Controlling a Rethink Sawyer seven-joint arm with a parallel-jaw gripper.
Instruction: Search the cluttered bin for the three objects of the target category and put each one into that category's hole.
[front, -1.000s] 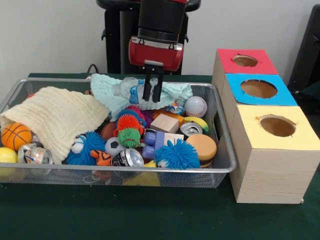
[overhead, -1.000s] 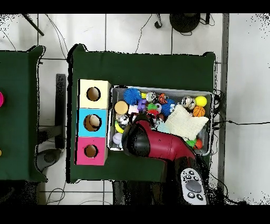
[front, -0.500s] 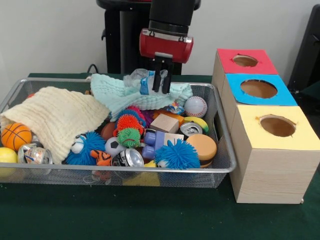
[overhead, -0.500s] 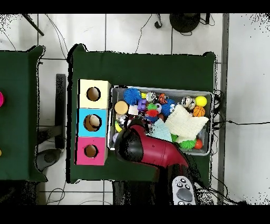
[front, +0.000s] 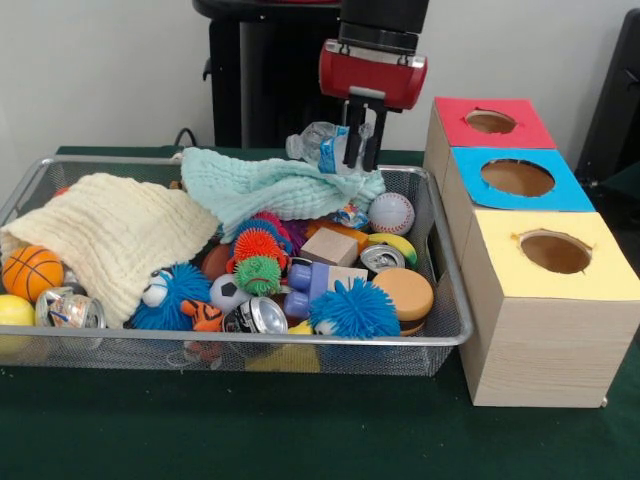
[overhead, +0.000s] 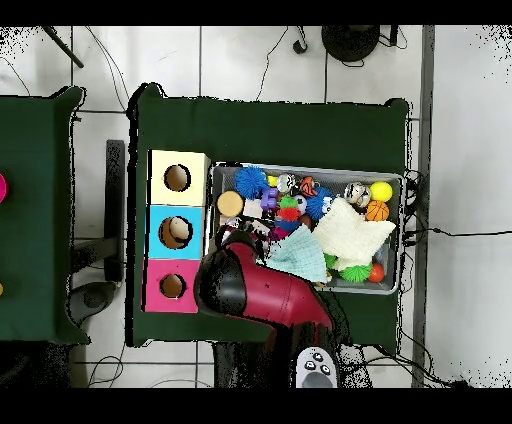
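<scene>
My gripper (front: 357, 150) is shut on a clear dented plastic bottle (front: 318, 143) with a blue label. It holds the bottle in the air above the far right corner of the wire mesh bin (front: 120, 339), to the left of the red-topped box (front: 490, 123). In the overhead view the red arm (overhead: 240, 288) covers the gripper and the bottle, beside the bin's (overhead: 398, 182) end nearest the boxes. No other clear bottle shows; a cream cloth (front: 110, 235) and a mint cloth (front: 270, 185) cover part of the bin.
Three boxes with round holes stand to the right of the bin: red, blue (front: 517, 178) and yellow (front: 555, 252). The bin holds several toys, balls and silver cans (front: 258, 316).
My gripper has risen out of the bin with the bottle and moved right, toward the red-topped box. The mint cloth under it now lies uncovered.
</scene>
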